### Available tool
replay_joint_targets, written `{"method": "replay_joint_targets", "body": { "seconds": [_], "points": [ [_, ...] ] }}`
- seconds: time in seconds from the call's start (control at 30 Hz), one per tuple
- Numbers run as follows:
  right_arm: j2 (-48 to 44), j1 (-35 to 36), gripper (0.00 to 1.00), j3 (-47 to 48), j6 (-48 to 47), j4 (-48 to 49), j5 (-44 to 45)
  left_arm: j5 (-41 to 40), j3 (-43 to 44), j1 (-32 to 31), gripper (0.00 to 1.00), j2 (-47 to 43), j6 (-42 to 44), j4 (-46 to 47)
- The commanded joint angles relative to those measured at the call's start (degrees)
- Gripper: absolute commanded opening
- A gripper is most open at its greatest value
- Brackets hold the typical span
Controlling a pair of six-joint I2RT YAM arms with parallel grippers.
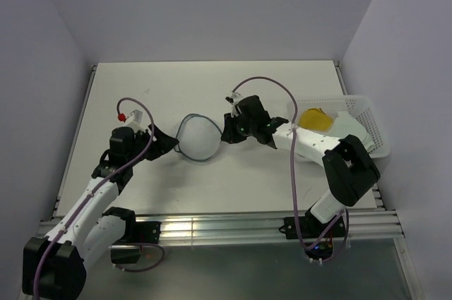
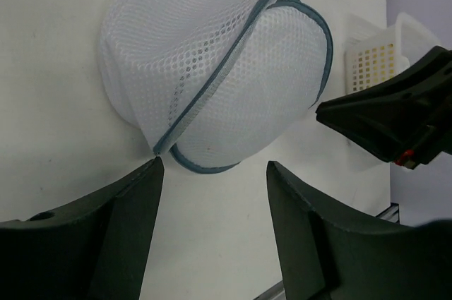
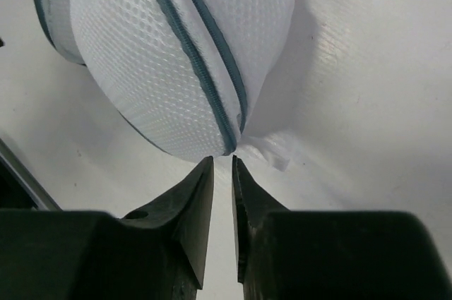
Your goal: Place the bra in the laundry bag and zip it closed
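The laundry bag [image 1: 198, 139] lies mid-table, a domed white mesh pouch with a blue-grey zipper rim. In the left wrist view the laundry bag [image 2: 212, 67] bulges just beyond my left gripper [image 2: 214, 164], whose jaws stand wide apart with nothing between them. My left gripper [image 1: 169, 146] sits at the bag's left edge. My right gripper [image 1: 227, 130] is at the bag's right edge. Its jaws [image 3: 222, 160] stand a narrow gap apart, empty, tips right at the zipper end of the laundry bag [image 3: 162, 53]. The bra is hidden.
A white perforated basket [image 1: 367, 130] stands at the table's right edge with a yellow item [image 1: 314, 118] inside. The basket [image 2: 367, 67] also shows behind the right arm's dark fingers [image 2: 395, 116]. A small white fabric tab [image 3: 274, 150] sticks out beside the zipper end.
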Motion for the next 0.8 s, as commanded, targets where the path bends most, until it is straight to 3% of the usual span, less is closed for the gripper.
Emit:
{"method": "replay_joint_targets", "body": {
  "seconds": [0.0, 0.17, 0.4, 0.57, 0.77],
  "points": [
    [-5.01, -0.30, 0.25, -0.33, -1.90, -0.56, 1.55, -8.92, -0.27, -2.79, 0.66, 0.55, -0.86, 5.87],
    [-7.30, 0.31, 0.48, -0.59, -1.98, -2.58, 4.44, -12.89, -1.94, -5.16, 0.67, 3.10, 0.11, 9.91],
    [-13.98, 4.96, 0.48, -2.70, -2.51, -2.41, 8.22, -17.64, -3.26, -7.01, 0.65, 8.55, 1.34, 17.03],
    [-16.45, 9.01, 0.40, -6.13, -0.14, 2.15, 7.53, -15.27, -3.87, -7.71, 0.61, 12.33, 1.96, 23.53],
    [-16.10, 11.82, 0.39, -8.33, 4.16, 7.52, 6.56, -15.27, -3.70, -8.07, 0.38, 17.51, 2.40, 27.67]
  ]
}}
